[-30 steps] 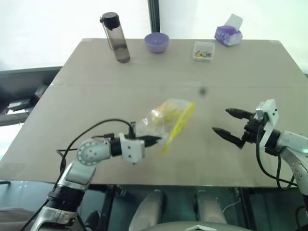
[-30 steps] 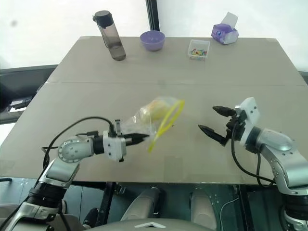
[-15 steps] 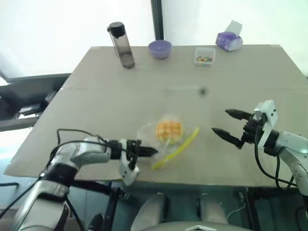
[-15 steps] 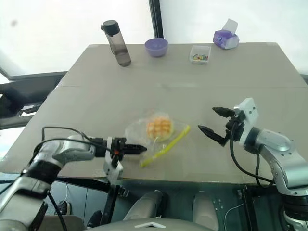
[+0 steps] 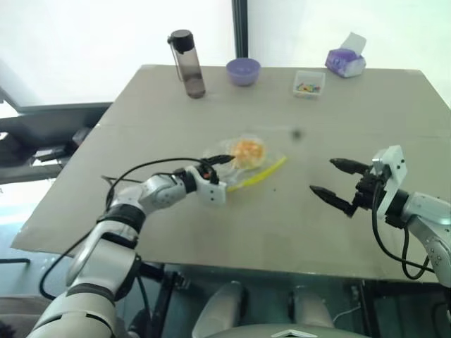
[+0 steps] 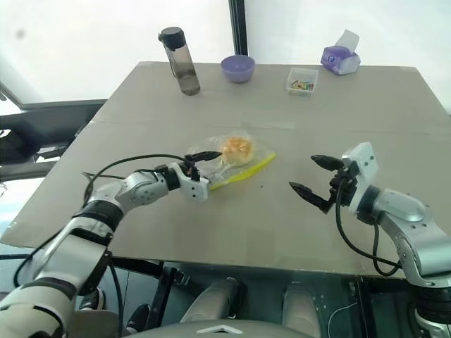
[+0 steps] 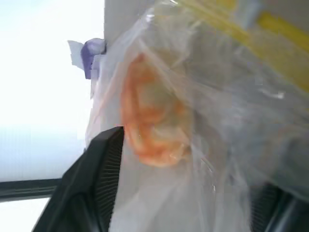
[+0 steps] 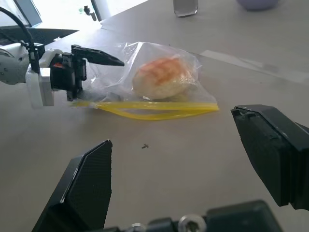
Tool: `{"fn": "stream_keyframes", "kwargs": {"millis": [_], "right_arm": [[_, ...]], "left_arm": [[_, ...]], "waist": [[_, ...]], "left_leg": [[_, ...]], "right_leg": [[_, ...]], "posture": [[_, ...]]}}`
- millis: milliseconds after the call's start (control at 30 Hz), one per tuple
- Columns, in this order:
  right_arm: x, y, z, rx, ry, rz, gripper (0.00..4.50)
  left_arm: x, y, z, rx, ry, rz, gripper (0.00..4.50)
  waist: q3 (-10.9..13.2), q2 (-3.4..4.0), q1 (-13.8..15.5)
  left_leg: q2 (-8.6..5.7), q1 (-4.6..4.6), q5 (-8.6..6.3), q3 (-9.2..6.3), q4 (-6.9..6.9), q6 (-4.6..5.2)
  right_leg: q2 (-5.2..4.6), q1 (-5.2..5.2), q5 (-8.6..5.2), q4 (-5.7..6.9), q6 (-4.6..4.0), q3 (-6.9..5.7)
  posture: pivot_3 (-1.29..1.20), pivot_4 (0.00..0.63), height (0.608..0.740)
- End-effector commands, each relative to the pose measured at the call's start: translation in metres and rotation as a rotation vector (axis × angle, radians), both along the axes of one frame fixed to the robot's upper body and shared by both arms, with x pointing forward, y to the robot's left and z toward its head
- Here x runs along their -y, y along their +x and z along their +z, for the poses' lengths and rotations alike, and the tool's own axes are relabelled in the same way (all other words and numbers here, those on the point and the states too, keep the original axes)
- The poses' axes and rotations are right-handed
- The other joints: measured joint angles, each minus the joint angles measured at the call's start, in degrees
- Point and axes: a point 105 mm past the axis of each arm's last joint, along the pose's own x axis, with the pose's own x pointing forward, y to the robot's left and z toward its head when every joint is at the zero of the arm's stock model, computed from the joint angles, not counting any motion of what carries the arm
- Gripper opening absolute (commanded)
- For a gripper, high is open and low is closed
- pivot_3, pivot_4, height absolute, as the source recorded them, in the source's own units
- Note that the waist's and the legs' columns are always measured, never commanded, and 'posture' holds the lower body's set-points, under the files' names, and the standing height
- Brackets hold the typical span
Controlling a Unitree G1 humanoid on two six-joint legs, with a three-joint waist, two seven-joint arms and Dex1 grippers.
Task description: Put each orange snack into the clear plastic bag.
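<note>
The clear plastic bag (image 5: 246, 163) lies flat near the middle of the table, its yellow strip (image 8: 145, 110) along the near edge. One orange snack (image 6: 237, 147) sits inside it, domed side up. My left gripper (image 6: 204, 167) is open at the bag's left end, and in the left wrist view the crinkly film and the snack (image 7: 149, 125) lie between its spread fingers (image 7: 96, 188). My right gripper (image 5: 338, 182) hovers open to the right of the bag, well apart from it and holding nothing.
Along the table's far edge stand a dark bottle (image 5: 189, 63), a purple bowl (image 5: 243, 71), a small clear box of colourful bits (image 5: 309, 82) and a purple tissue box (image 5: 345, 62). A seam crosses the tabletop (image 5: 366, 127) behind the bag.
My left gripper, shut on the lifted bag a second ago, has reached forward and opened. The bag now lies flat on the table. The view has shifted; the right arm has kept still.
</note>
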Motion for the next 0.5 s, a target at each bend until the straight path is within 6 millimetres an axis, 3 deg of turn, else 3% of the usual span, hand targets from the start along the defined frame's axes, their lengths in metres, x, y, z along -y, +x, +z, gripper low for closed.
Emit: {"fn": "stream_keyframes", "kwargs": {"millis": [33,267,500], "right_arm": [[-0.004,-0.005,0.01,0.049,0.002,0.012,4.5],[-0.003,-0.004,0.006,0.044,0.001,0.004,4.5],[-0.006,-0.002,0.004,0.038,0.001,0.018,4.5]], "left_arm": [[0.0,-0.015,-0.017,-0.226,-0.094,-0.005,4.48],[-0.038,-0.058,-0.025,-0.776,-0.292,0.096,4.48],[-0.065,-0.082,0.005,-1.001,-0.581,0.226,4.48]], "waist": [[0.0,-0.04,-0.34],[0.01,-0.05,-3.33],[0.25,-0.36,-3.04]], "left_leg": [[0.01,-0.13,-0.01,-0.04,0.0,0.0],[0.14,-0.41,-0.04,0.07,-0.41,0.03],[0.24,-0.34,-0.04,0.2,-0.47,0.03]], "right_leg": [[0.01,-0.11,0.03,0.0,-0.06,-0.02],[0.07,-0.63,0.0,-0.09,-0.15,0.19],[0.19,-0.7,0.0,0.01,-0.15,0.33]], "posture": [[0.0,0.15,0.739],[0.0,0.15,0.739],[0.0,0.15,0.739]]}}
